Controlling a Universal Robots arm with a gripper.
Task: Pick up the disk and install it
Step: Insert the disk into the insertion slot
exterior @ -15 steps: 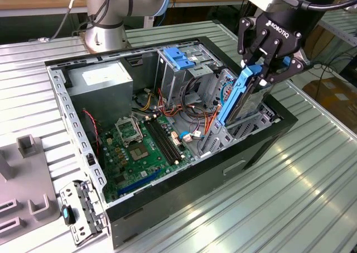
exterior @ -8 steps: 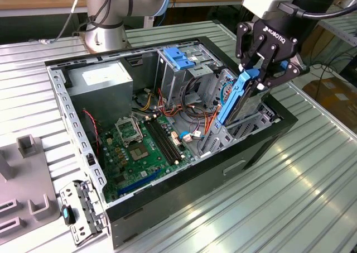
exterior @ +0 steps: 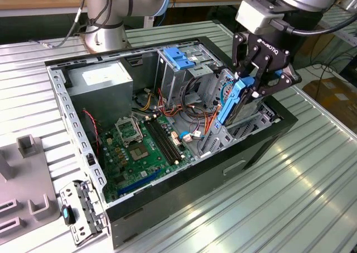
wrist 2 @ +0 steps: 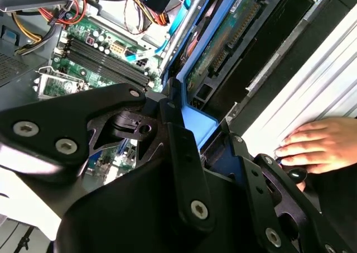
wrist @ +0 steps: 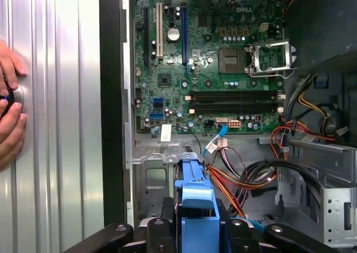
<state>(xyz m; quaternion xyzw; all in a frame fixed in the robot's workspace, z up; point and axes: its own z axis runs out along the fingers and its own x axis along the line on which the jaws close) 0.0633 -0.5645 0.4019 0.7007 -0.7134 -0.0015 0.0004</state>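
Squeezing the disk in the gripper, holding it on edge and tilted inside the open computer case. Also spotting a hand resting on the tabletop alongside.

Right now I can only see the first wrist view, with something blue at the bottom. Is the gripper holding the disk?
Observer: Yes. In the exterior view the gripper is shut on the disk, held on edge over the drive bays at the side of the case toward the exterior view's right.
Operator: Is any loose part lying outside the computer?
Observer: A small metal bracket lies on the table by the case's near corner in the exterior view.
Operator: What's on the disk's flat side?
Observer: The second wrist view shows a green circuit board there.
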